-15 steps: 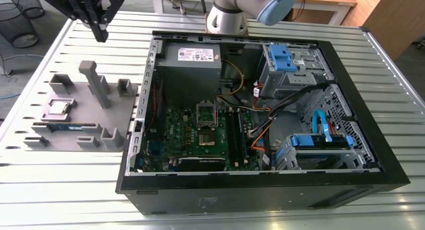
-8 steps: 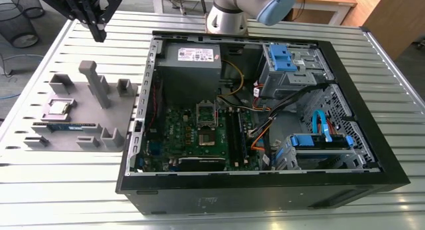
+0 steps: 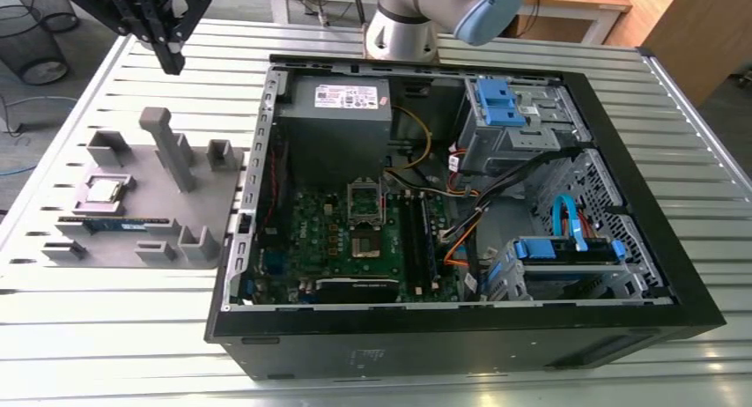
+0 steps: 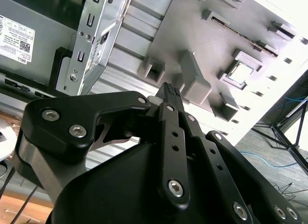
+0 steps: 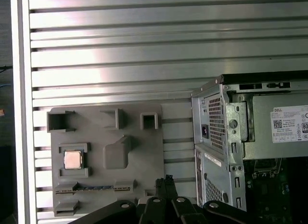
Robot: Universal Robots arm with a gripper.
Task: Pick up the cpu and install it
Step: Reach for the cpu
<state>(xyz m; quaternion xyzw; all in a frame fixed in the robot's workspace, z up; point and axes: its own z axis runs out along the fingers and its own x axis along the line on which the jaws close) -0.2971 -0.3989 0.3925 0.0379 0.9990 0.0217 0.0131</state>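
Note:
The cpu (image 3: 104, 191), a small square chip with a shiny metal top, lies flat in a recess of the grey fixture plate (image 3: 211, 191) at the exterior view's left. It also shows in both wrist views as the cpu (image 5: 73, 159) (image 4: 242, 70). My gripper (image 3: 174, 66) hangs high above the table, beyond the plate's far edge and well apart from the cpu. Its black fingers (image 5: 166, 181) look pressed together with nothing between them, and the fingertips (image 4: 169, 89) point down toward the plate. The open computer case (image 3: 470, 336) lies beside the plate, with its motherboard socket (image 3: 364, 200) exposed.
A blue-green memory stick (image 3: 112, 222) lies in a slot of the plate near the cpu. A tall grey block (image 3: 171, 147) rises from the plate. The case holds a power supply (image 3: 341, 99), cables and blue drive bays (image 3: 512, 103). The arm's base (image 3: 406, 24) stands behind the case on the slatted metal table (image 3: 118, 354).

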